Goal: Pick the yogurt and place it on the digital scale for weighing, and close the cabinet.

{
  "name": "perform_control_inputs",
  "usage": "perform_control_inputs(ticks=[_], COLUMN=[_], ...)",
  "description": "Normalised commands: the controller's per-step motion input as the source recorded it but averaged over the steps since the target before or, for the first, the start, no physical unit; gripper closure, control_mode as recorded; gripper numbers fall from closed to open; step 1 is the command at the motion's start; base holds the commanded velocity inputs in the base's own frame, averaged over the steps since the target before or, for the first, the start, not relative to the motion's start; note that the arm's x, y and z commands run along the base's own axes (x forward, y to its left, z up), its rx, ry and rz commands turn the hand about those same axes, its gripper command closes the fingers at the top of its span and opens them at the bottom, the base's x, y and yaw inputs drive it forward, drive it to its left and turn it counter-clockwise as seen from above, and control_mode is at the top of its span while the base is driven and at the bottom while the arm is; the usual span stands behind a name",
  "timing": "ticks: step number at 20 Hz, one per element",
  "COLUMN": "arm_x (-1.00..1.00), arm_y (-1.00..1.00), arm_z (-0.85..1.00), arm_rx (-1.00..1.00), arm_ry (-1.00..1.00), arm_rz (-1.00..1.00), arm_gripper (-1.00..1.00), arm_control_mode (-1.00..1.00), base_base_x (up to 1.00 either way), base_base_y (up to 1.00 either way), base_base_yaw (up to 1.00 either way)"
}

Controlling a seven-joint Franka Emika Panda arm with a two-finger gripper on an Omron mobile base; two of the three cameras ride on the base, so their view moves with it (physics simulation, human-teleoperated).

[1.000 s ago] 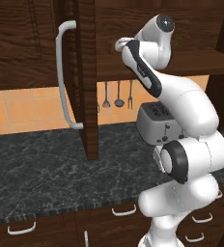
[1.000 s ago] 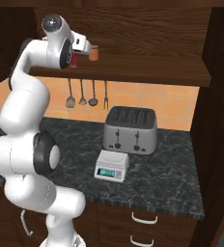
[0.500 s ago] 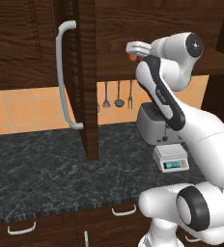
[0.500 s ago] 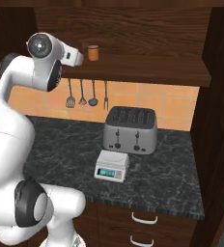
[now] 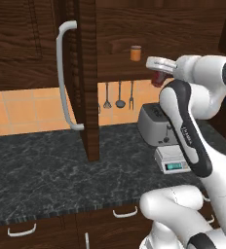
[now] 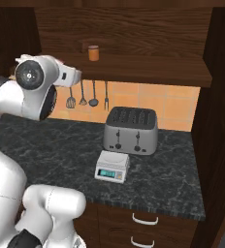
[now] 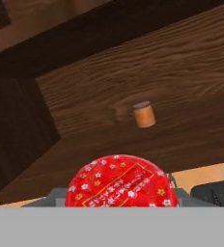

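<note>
Yogurt (image 7: 122,182): red cup clamped in the jaws of the gripper (image 5: 159,78), upper right of the left base frame. Digital scale (image 5: 172,159): on the table, directly below, lower right.

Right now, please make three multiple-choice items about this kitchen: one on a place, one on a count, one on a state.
1. Where is the scale?
A. before the toaster
B. on the shelf
C. inside a drawer

2. How many utensils hang on the wall?
A. one
B. four
C. five

3. What is the cabinet door's state?
A. shut
B. removed
C. open

Key: 1 A, it sits on the counter at the toaster's front; 2 B, four hang below the shelf; 3 C, the door stands out edge-on over the counter.
</note>
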Motion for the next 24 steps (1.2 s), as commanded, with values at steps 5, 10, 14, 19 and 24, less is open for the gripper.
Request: perform_control_inputs(ticks=[5, 10, 14, 19, 24], arm_x=[-0.95, -0.27, 0.15, 0.37, 0.36], arm_y=[-0.93, -0.73, -0.33, -0.13, -0.25], arm_z=[-0.26, -0.58, -0.74, -0.81, -0.80], arm_rx=[-0.17, -0.26, -0.28, -0.19, -0.01], arm_ry=[0.01, 0.19, 0.37, 0.13, 0.02], arm_rz=[0.19, 0.30, 0.30, 0.22, 0.15], arm_gripper=[1.00, 1.00, 1.00, 1.00, 1.00], arm_control_mode=[-1.00, -1.00, -1.00, -1.00, -1.00], base_base_x=[0.00, 0.00, 0.00, 0.00, 0.00], base_base_y=[0.00, 0.00, 0.00, 0.00, 0.00], base_base_yaw=[0.00, 0.00, 0.00, 0.00, 0.00])
